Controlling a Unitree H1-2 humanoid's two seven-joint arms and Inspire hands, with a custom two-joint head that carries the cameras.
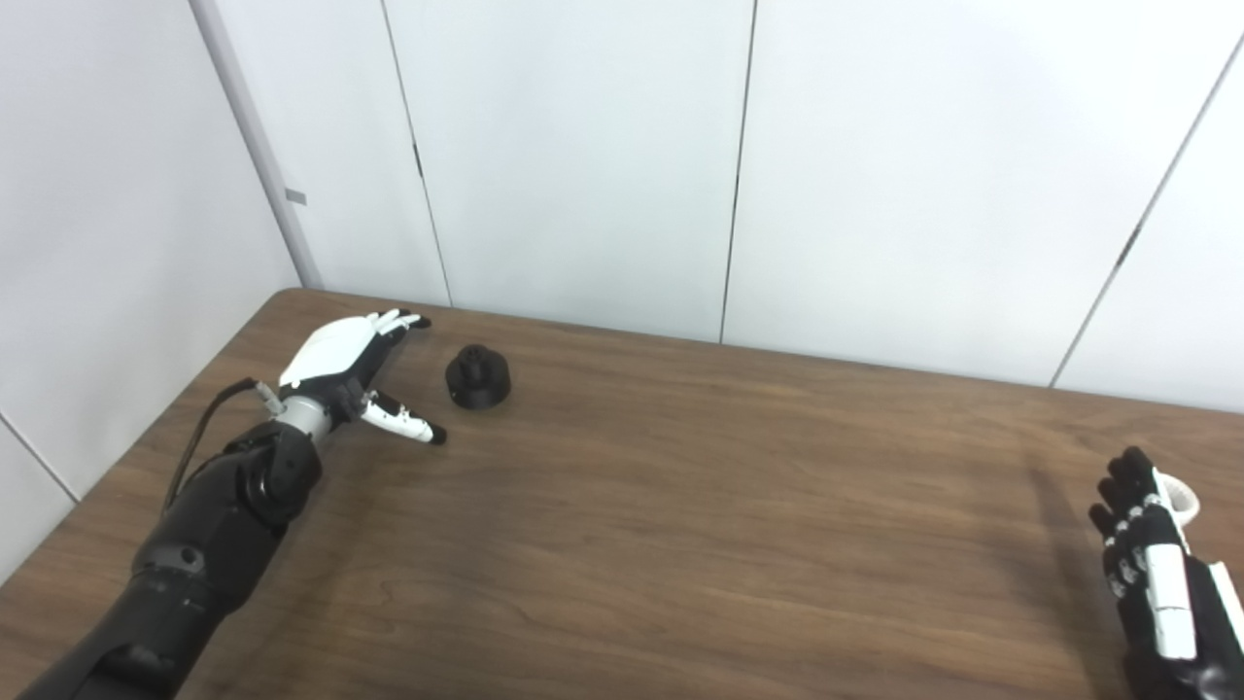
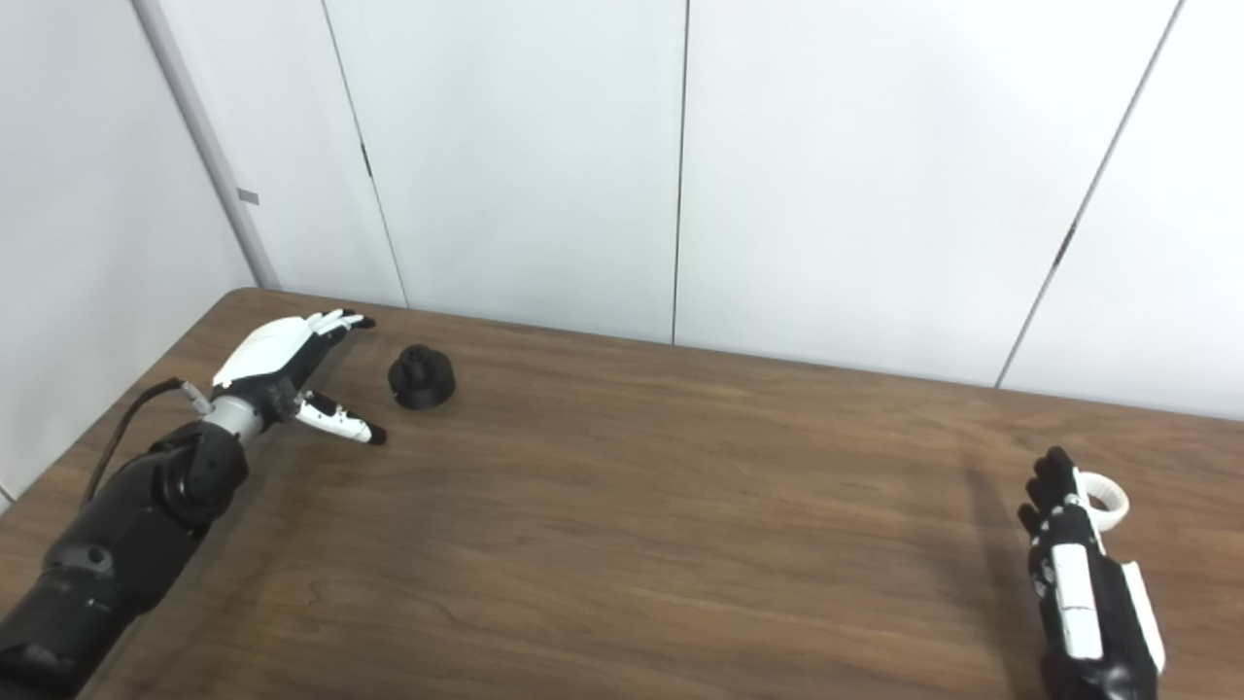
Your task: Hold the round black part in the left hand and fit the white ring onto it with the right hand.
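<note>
The round black part [image 1: 478, 376] stands on the brown table [image 1: 680, 506] left of centre, apart from everything. Just to its left my left hand [image 1: 355, 374] is open, fingers stretched toward the wall and thumb pointing at the part, a small gap between them. At the right edge my right hand [image 2: 1069, 564] is edge-on, fingers fairly straight and together. The white ring [image 2: 1106, 507] shows just behind its fingertips; I cannot tell whether the fingers touch it or whether it rests on the table.
White wall panels [image 1: 583, 165] close off the table's back edge and the left side. The table's left edge runs close beside my left forearm [image 1: 194, 544].
</note>
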